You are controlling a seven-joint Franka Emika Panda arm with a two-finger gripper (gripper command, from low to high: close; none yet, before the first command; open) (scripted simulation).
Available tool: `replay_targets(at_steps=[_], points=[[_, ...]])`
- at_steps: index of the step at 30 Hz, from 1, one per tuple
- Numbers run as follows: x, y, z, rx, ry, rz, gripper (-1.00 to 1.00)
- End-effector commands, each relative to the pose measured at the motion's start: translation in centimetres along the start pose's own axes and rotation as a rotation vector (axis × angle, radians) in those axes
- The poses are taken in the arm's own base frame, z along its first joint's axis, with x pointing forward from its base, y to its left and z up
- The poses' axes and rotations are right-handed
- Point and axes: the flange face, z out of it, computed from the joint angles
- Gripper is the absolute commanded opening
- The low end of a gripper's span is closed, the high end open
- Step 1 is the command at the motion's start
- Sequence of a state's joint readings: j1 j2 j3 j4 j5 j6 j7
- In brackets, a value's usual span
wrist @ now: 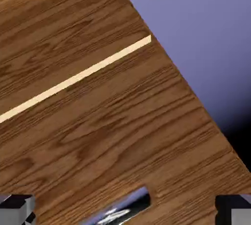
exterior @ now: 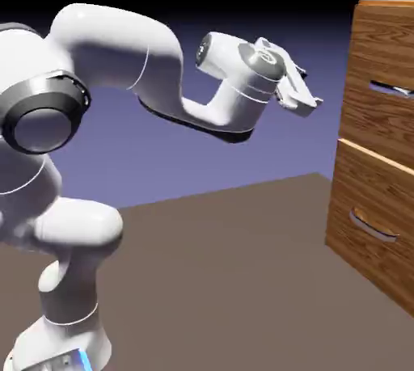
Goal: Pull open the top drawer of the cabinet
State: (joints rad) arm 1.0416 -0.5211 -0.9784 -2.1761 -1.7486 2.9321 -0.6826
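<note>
Blue-violet backdrop stands behind the cabinet [exterior: 380, 119]. Our tool [exterior: 309, 104] is spread and holds nothing; the top drawer [exterior: 376, 131] is ahead of it, closed, its straight handle [wrist: 117, 210] between the tips in the hand view. We should advance slowly, fingers straddling the bar, then close before pulling.

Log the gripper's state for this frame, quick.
White robot gripper: open, fingers wide apart, holding nothing; the straight silver bar handle shows between them in the hand view, not gripped.
</note>
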Motion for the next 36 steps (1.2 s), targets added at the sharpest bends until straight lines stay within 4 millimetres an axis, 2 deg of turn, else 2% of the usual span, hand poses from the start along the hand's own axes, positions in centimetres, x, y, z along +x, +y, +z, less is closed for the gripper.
replay_targets(at_steps=[1,13,25,27,35,36], points=[[-0.2,-0.1,0.4,-0.008,-0.009,-0.071,0.0],[-2.7,-1.5,5.5,-0.058,-0.163,-0.941,0.0],[-5.5,-3.2,11.1,-0.009,-0.37,-1.847,0.0],[-5.5,-3.2,11.1,-0.008,-0.371,-1.852,0.0],[-6.4,-1.9,15.8,-0.008,-0.371,-1.852,0.0],[-6.4,-1.9,15.9,-0.008,-0.371,-1.852,0.0]])
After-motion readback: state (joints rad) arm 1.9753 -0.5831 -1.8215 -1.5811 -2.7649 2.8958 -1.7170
